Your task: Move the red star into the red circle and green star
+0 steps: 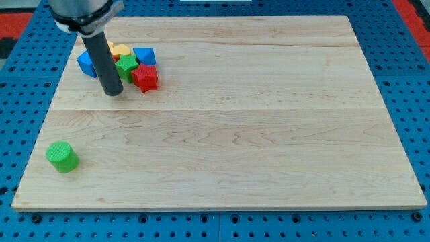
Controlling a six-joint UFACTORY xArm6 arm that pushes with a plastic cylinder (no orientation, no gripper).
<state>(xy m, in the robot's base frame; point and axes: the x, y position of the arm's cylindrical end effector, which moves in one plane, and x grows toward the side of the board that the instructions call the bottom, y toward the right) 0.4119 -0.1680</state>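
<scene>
Green cylinder (62,156) sits alone at the tabletop's (255,148) seven o'clock; red star (145,78) touches the green star (127,67) at eleven (red circle partly seen); my tip (113,93), gripperless, likely just pushed

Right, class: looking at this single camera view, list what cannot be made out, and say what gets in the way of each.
- Red circle: partly visible; the rod and the green block hide the rest.
- Blue block at the view's left: right edge behind the rod, shape unclear.
- Green block: partly hidden by the rod and the red star; star shape still clear.
- Yellow block: largely covered by blocks in front.
- My tip: contact with the green block cannot be judged.
</scene>
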